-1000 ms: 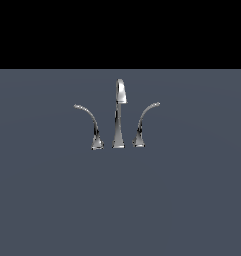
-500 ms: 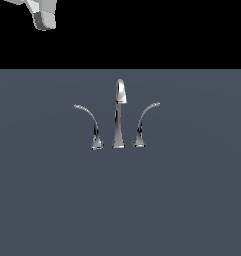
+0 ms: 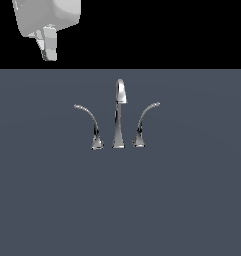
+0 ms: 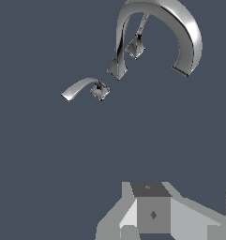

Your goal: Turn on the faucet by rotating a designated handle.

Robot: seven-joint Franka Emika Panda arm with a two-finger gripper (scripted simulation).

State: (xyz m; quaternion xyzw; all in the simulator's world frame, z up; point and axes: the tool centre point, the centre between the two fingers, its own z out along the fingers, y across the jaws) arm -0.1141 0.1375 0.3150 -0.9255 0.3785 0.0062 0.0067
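Observation:
The chrome faucet [image 3: 118, 115] stands mid-scene in the exterior view, its tall spout bent over at the tip. The handle [image 3: 90, 120] is the slim lever on the exterior view's left, arcing up and leftward from its flared base. A mirrored lever [image 3: 144, 117] arcs rightward. My gripper [image 3: 48, 50] hangs high above, far toward the exterior view's left, apart from everything, fingers together with nothing in them. In the wrist view the handle [image 4: 81, 88], the spout [image 4: 180, 28] and the gripper [image 4: 152, 211] all show.
A flat dark grey-blue surface [image 3: 120, 210] carries the faucet set. Nothing else stands on it. Above and behind it the background is black.
The gripper came into the exterior view from the top left and has moved lower and rightward. The faucet and both levers have not moved.

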